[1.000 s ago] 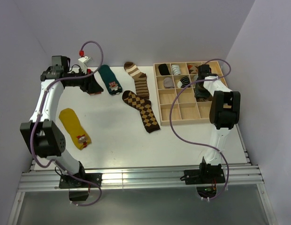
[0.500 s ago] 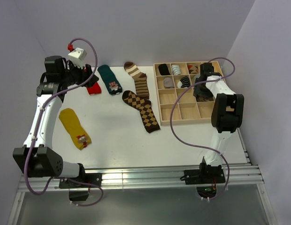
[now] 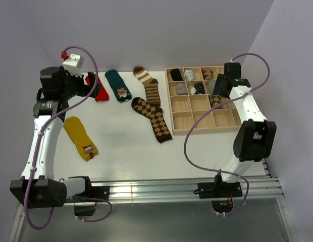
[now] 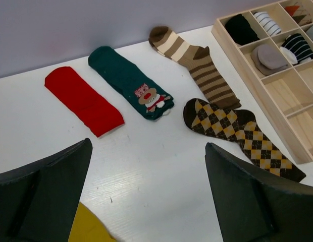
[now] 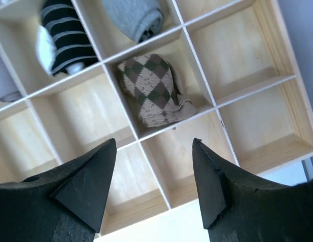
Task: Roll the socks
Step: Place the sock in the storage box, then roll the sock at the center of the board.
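White table (image 3: pixel 126 146), tray (image 3: pixel 199 120) with rolled socks (image 3: pixel 198 88)

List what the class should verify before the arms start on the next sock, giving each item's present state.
1. The left gripper is open and holds nothing: ok.
2. The right gripper is open and holds nothing: ok.
3. The rolled argyle sock lies inside one compartment of the wooden tray: ok.
4. The tray has empty compartments for more rolls: ok.
5. The red sock lies flat, apart from the teal sock: ok.
6. The striped sock and the brown argyle sock lie apart: not ok, their ends touch.
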Controlling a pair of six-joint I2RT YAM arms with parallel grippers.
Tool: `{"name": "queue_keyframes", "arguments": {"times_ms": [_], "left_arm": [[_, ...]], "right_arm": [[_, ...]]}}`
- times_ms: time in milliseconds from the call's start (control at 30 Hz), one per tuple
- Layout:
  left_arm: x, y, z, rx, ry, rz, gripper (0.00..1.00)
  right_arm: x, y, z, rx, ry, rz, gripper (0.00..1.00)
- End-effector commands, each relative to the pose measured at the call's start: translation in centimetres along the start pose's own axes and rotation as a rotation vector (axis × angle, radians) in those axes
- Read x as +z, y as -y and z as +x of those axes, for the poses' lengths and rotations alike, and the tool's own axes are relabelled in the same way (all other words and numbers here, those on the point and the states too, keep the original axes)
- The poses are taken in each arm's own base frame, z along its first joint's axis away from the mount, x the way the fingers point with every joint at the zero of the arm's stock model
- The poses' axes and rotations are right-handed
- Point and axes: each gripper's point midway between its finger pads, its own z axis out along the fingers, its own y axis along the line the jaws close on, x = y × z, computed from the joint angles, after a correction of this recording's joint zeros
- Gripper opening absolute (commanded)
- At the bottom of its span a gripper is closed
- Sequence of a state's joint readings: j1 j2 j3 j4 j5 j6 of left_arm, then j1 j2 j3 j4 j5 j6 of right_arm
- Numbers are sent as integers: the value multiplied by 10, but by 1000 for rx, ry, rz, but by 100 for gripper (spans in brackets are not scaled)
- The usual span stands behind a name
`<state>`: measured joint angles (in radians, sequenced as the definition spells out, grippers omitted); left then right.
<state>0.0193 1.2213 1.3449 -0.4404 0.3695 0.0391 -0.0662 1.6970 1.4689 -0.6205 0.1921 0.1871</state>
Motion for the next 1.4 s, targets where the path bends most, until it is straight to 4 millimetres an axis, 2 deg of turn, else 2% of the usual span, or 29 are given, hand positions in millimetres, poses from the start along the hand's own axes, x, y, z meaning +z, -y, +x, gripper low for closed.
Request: {"name": "queue_keyframes", "arguments": {"times_ms": [0, 33, 67, 100, 133, 167, 200, 233, 267, 300, 367, 433, 500, 533, 567, 633, 667, 833, 900, 933, 1000, 1033, 1100, 1233, 1367], "left_arm": [[-2, 9, 9, 39, 22, 53, 99], [0, 10, 27, 44, -4, 50, 100], [4, 30, 37, 101, -17, 99, 99], [11, 32, 56, 127, -43, 69, 100], [10, 44, 58, 168, -29, 79, 99], [13, 80, 65, 225, -22, 154, 100], [14, 94, 70, 244, -13, 167, 100], [21, 98, 76, 255, -5, 127, 100], [22, 132, 83, 268, -10, 200, 100], [27, 142, 88, 262, -23, 209, 99], [40, 169, 112, 295, -89, 263, 100], [54, 176, 136, 355, -134, 232, 99], [56, 190, 152, 473, -131, 193, 100], [57, 197, 171, 505, -158, 211, 99], [52, 218, 181, 518, -169, 268, 100], [51, 234, 199, 532, -207, 316, 98], [47, 251, 204, 552, -204, 366, 97], [53, 286, 229, 577, -250, 435, 88], [58, 296, 234, 595, -259, 443, 82], [63, 299, 248, 606, -289, 440, 77], [67, 310, 254, 615, -297, 451, 73], [71, 311, 267, 623, -328, 446, 68], [76, 312, 272, 623, -334, 437, 66], [84, 317, 271, 634, -298, 434, 66], [92, 323, 279, 636, -309, 439, 63]], "right_arm": [[-35, -4, -23, 65, 121, -51, 69], [-41, -8, -23, 66, 131, -71, 69], [-45, -13, -19, 61, 137, -82, 69], [-56, -16, -21, 65, 165, -89, 69], [-59, -17, -20, 65, 174, -84, 69], [-64, -31, -14, 57, 178, -115, 70], [-72, -36, -15, 58, 194, -131, 69], [-75, -39, -14, 59, 201, -135, 69], [-78, -46, -9, 53, 202, -133, 69], [-81, -50, -5, 47, 202, -140, 69], [-89, -59, 0, 45, 212, -160, 69], [-95, -73, 6, 25, 216, -190, 70], [-99, -82, 12, 15, 213, -196, 69], [-100, -86, 15, 6, 212, -199, 69], [-101, -88, 18, 4, 208, -196, 70], [-104, -94, 24, -9, 206, -204, 69], [-105, -96, 27, -8, 202, -209, 69], [-105, -97, 33, -15, 192, -212, 69], [-104, -99, 35, -19, 189, -210, 69], [-102, -99, 36, -23, 184, -208, 68], [-100, -98, 38, -32, 178, -200, 68], [-99, -99, 40, -37, 174, -199, 68], [-97, -99, 41, -49, 171, -198, 68], [-94, -99, 44, -58, 164, -190, 67], [-94, -100, 44, -61, 165, -192, 67]]}}
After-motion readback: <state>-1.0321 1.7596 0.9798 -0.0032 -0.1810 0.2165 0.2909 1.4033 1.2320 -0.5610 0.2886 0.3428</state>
